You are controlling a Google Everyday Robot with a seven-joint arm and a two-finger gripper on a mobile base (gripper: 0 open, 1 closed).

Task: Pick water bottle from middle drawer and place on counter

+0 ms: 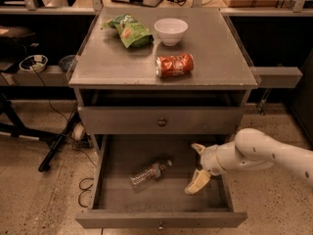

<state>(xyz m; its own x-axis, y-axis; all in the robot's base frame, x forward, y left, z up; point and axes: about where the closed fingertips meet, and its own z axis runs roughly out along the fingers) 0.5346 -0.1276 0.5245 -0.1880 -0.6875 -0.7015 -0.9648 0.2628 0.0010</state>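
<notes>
Clear water bottle (149,174), one, lies in middle drawer (117,199) near one empty, wide-spread gripper (197,165).

The tabletop (210,48) bears a green snack bag (128,30), white bowl (170,31) and toppled soda can (174,65). The gripper (197,165) sits in the drawer (122,185) below, fingers (197,183) apart.

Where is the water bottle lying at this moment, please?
In the camera view, the water bottle lies on its side in the open middle drawer, picture-left of the open gripper, not touching it.
</notes>
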